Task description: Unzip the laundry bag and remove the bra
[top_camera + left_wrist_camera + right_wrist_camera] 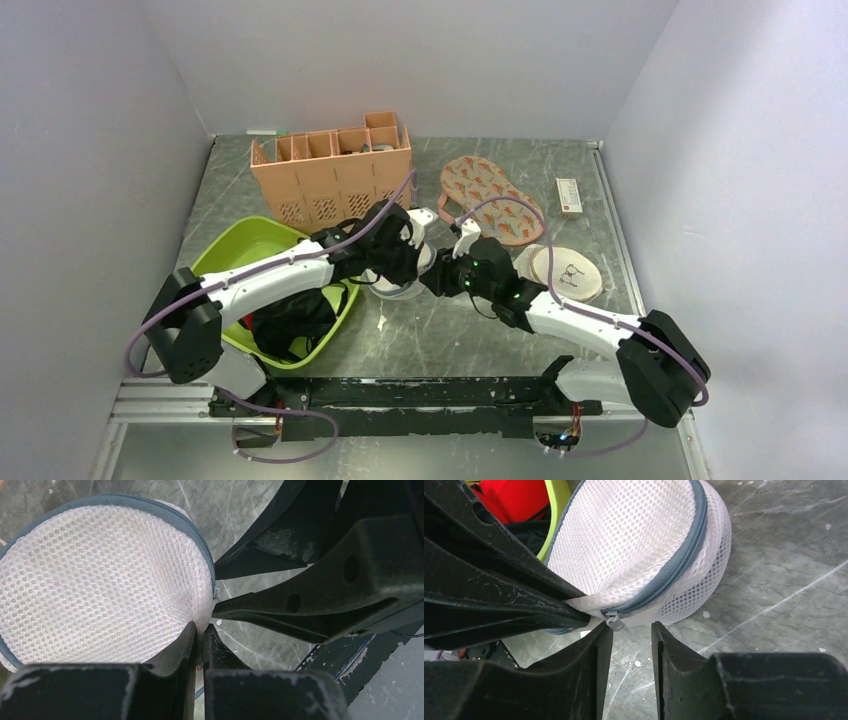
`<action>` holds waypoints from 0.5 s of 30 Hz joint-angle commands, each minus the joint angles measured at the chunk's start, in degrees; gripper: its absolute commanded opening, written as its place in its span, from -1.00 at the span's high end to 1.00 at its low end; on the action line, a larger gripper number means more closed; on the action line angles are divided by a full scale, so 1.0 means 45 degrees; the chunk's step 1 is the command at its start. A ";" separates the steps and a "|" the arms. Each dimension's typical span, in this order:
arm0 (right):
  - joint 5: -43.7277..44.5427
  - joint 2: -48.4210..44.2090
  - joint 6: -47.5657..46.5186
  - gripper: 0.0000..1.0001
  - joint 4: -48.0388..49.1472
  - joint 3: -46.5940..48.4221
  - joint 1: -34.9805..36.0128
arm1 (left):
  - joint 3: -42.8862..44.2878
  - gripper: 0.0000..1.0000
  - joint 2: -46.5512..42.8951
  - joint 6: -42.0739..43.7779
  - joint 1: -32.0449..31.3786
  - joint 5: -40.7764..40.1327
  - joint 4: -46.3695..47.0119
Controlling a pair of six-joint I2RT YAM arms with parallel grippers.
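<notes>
Grey table (774,555) bears laundry bag (100,580), left hand (200,635) pinching its rim, right hand (631,630) narrowly parted

The bag (624,540) is a round, flat drum of white mesh with small holes. A grey-blue zip (676,562) goes around its rim, and it is closed along all the length I can see. The small grey pull (614,623) hangs free at the near end of the zip, just before my right tool (630,627), whose fingers stand apart. My left tool (200,628) pinches the mesh at the edge beside the pull. The bag lies on the desk (774,580), close to the green tub (555,510). The mesh hides its inside.
</notes>
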 commanded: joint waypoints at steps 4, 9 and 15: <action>-0.0042 0.0342 0.0464 0.32 0.0580 0.0222 0.0073 | 0.0445 0.86 0.0666 0.0236 0.0210 0.1646 0.0033; 0.0830 0.0284 0.0250 0.52 -0.0515 0.0665 0.0080 | 0.0466 0.87 0.0748 0.0385 0.0209 0.1539 -0.0250; 0.3290 -0.0138 0.0113 1.00 -0.2042 0.0792 0.0024 | -0.0060 0.86 0.0321 0.0529 0.0219 0.1219 -0.0350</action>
